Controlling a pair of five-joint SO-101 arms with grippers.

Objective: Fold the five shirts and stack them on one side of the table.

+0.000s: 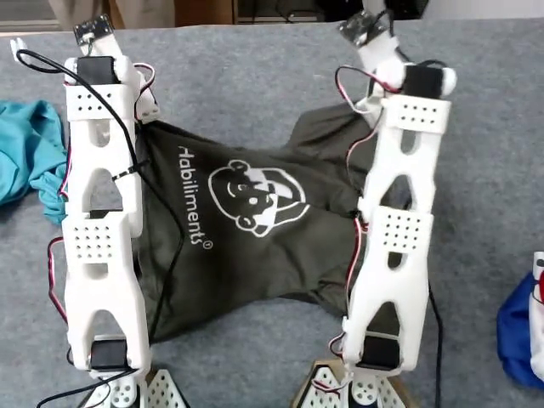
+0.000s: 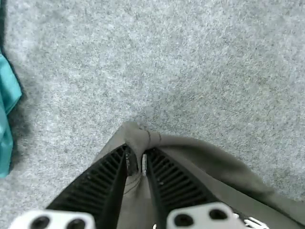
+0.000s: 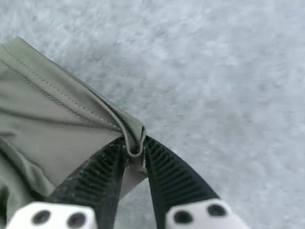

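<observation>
A dark olive shirt [image 1: 255, 246] with a white bear print lies spread on the grey table between my two arms. At the shirt's far left corner my left gripper [image 1: 146, 109] is shut on a bunched fold of the olive fabric [image 2: 136, 136], its fingertips [image 2: 119, 164] low over the table. My right gripper [image 1: 368, 104] is at the far right corner. It is shut on the stitched hem of the shirt [image 3: 57, 119], which is pinched between the black ribbed pads [image 3: 164, 164].
A teal shirt [image 1: 25, 157] lies crumpled at the left edge, close to the left arm; its edge [image 2: 7, 109] shows in the left wrist view. A blue shirt [image 1: 517, 331] is bunched at the right edge. Bare grey table [image 1: 246, 76] stretches beyond the olive shirt.
</observation>
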